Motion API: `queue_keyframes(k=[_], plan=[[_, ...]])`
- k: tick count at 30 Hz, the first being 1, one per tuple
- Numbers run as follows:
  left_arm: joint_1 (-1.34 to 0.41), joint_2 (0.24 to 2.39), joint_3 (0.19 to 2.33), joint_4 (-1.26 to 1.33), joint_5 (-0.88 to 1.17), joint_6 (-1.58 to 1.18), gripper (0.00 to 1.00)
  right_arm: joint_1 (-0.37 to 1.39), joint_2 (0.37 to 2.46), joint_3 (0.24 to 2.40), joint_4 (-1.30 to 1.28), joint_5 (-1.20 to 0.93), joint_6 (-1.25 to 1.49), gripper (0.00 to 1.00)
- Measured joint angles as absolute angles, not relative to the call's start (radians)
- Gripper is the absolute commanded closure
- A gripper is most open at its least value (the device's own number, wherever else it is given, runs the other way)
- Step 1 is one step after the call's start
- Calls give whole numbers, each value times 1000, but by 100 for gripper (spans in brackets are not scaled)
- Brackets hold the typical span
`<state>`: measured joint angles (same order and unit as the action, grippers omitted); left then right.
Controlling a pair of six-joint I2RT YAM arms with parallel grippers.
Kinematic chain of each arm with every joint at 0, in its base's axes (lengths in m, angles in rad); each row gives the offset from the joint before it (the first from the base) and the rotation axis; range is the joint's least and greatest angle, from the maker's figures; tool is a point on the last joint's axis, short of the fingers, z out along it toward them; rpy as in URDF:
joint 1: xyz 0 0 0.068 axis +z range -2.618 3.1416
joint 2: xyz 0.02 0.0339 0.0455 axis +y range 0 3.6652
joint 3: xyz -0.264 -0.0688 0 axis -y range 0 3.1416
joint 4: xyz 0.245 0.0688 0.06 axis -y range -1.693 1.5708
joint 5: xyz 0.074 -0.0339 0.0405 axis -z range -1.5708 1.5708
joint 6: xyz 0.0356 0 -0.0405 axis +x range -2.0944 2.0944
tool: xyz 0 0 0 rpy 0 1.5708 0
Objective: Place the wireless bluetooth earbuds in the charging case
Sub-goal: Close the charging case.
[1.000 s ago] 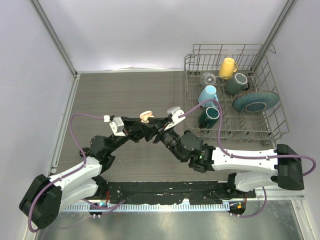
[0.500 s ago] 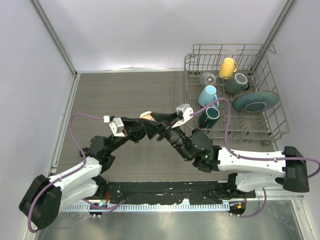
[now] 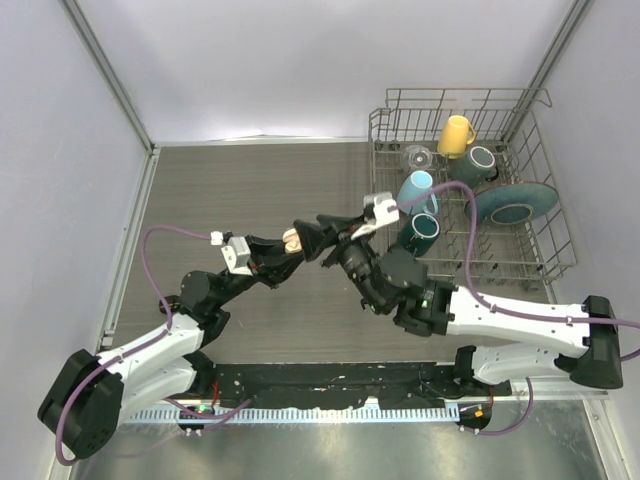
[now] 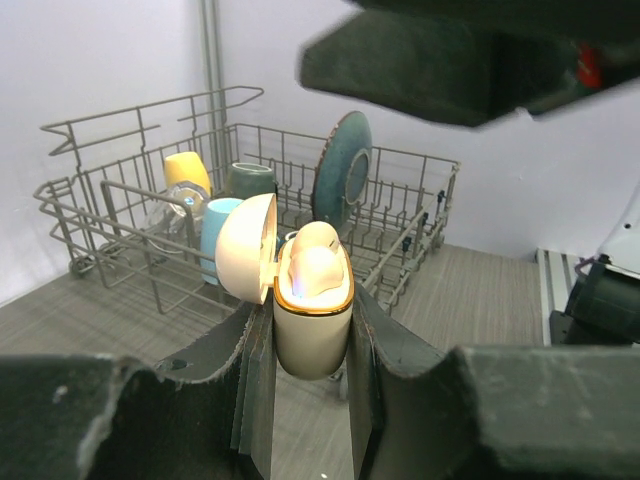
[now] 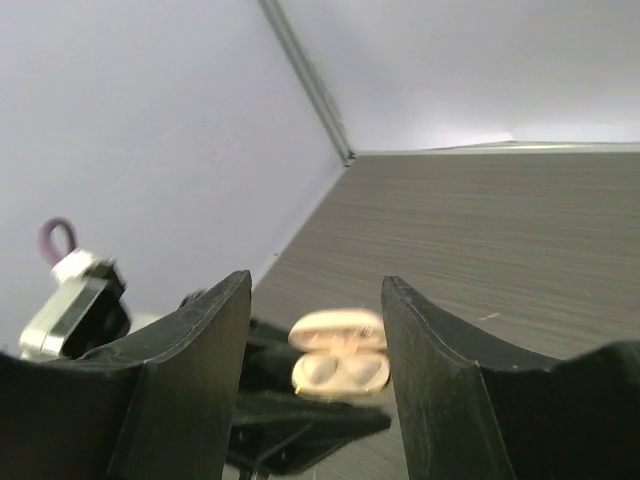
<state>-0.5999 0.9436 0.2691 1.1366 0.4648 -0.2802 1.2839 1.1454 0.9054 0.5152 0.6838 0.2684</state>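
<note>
Left claw [image 4: 312, 345] pinches an open cream, gold-rimmed plastic charging case [image 4: 312, 310] holding cream-white earbuds [image 4: 318, 262]; right claw [image 5: 315, 285] hovers spread nearby.

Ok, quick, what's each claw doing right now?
Left claw: closed on the open charging case.
Right claw: open, holding nothing.

Room over table [image 3: 220, 190] leftward, dish rack [image 3: 545, 255] rightward, right pincer [image 3: 314, 240] crowding case [image 3: 291, 239]
</note>
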Motion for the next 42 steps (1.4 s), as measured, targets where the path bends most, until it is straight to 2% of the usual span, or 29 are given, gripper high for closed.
queue_keyframes(k=[5,11,17,26,42], plan=[[-600,944,274,1107,514,-280,100,1145,1179,1126,147,665,464,40],[-600,959,299,1076,589,-280,100,971,1179,1141,-67,477,620,40],[-600,985,330,1063,651,-280,100,938,1216,1143,-209,313,633,40],[-600,1018,345,1048,686,-281,100,927,1218,1169,-295,210,595,40],[-600,1037,347,1028,691,-285,100,925,1179,1126,-318,172,593,40]])
